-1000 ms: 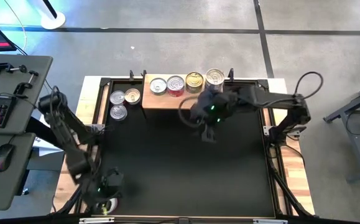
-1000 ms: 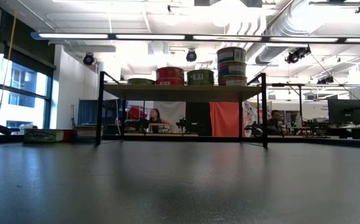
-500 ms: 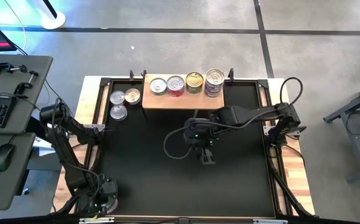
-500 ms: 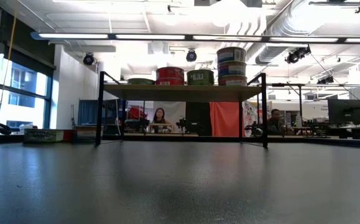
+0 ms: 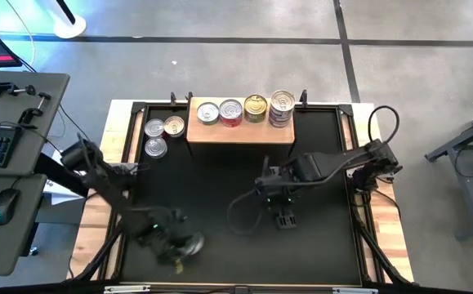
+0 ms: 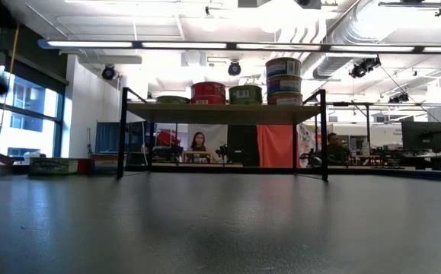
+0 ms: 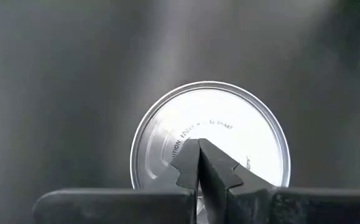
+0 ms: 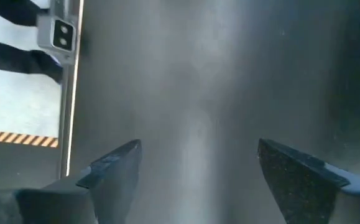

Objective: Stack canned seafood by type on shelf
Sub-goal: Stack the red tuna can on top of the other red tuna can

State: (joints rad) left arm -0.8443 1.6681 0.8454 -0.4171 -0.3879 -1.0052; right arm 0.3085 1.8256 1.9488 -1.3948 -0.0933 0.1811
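My left gripper (image 5: pixel 177 248) is near the mat's front left, shut on a silver-lidded can (image 7: pixel 229 127), which shows beside it in the high view (image 5: pixel 190 242). My right gripper (image 5: pixel 283 218) hangs open over the mat's middle right with nothing between its fingers (image 8: pixel 198 165). The wooden shelf (image 5: pixel 240 131) stands on thin black legs at the far edge. It carries a row of cans (image 5: pixel 244 109); the rightmost is a taller stack (image 6: pixel 283 80). Three more cans (image 5: pixel 158 135) stand on their bases left of the shelf. My left gripper's shut fingertips (image 7: pixel 191 155) meet over the can's lid face (image 7: pixel 198 134), between its middle and its rim. The tips hide what they pinch there. The fingers slant down onto the lid, which faces the gripper. Whether the can's underside is off the mat does not show.
The black mat (image 5: pixel 220 184) lies bare between the shelf and both grippers. Black frame posts (image 5: pixel 138 110) stand at the mat's corners. A desk with a keyboard and a mouse (image 5: pixel 3 204) sits beyond the table's left edge. People sit in the room behind the shelf (image 6: pixel 199 144).
My left gripper has swung from the near left corner toward the right along the near edge and gone down, carrying the can with it. My right gripper has drawn back from the shelf toward the near edge, sinking and tipping further downward, still open.
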